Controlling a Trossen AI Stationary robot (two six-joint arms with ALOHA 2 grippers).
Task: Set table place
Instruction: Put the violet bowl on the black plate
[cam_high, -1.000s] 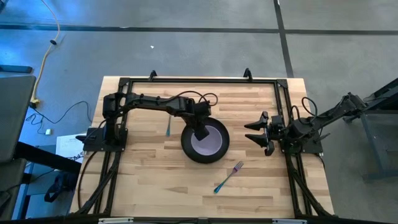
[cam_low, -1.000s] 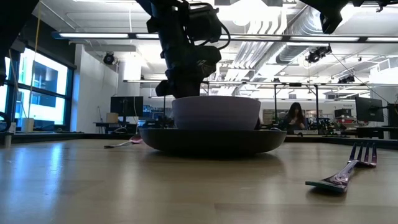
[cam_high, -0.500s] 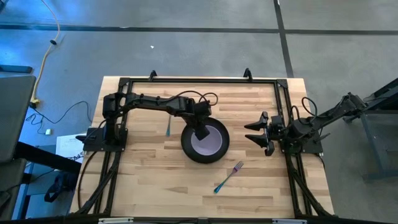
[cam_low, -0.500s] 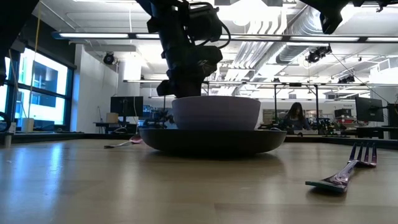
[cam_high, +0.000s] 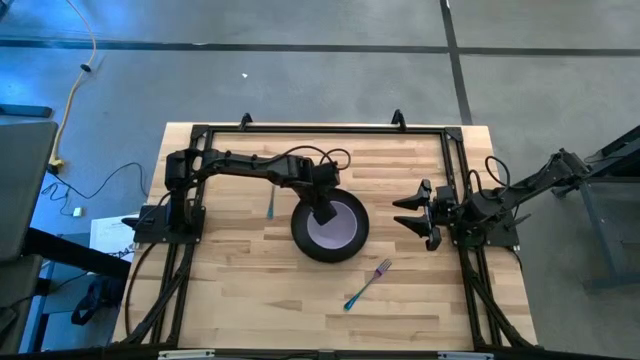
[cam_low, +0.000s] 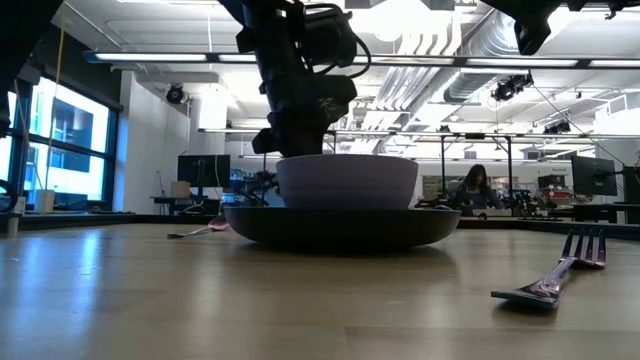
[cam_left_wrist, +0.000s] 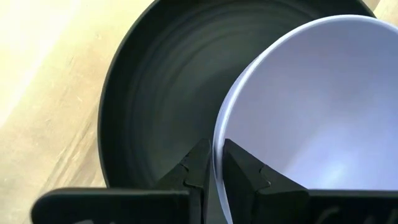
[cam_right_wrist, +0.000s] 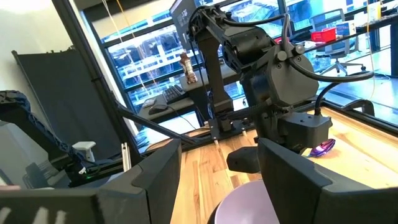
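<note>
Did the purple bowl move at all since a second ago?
No. The bowl sits in the same spot on the plate, and the left gripper is still pinching its rim. Against the table's planks, nothing has shifted.

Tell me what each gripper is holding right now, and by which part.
The left gripper pinches the lavender bowl by its rim, one finger inside and one outside, over the dark plate. The right gripper waits open at the table's right edge, holding nothing.
</note>
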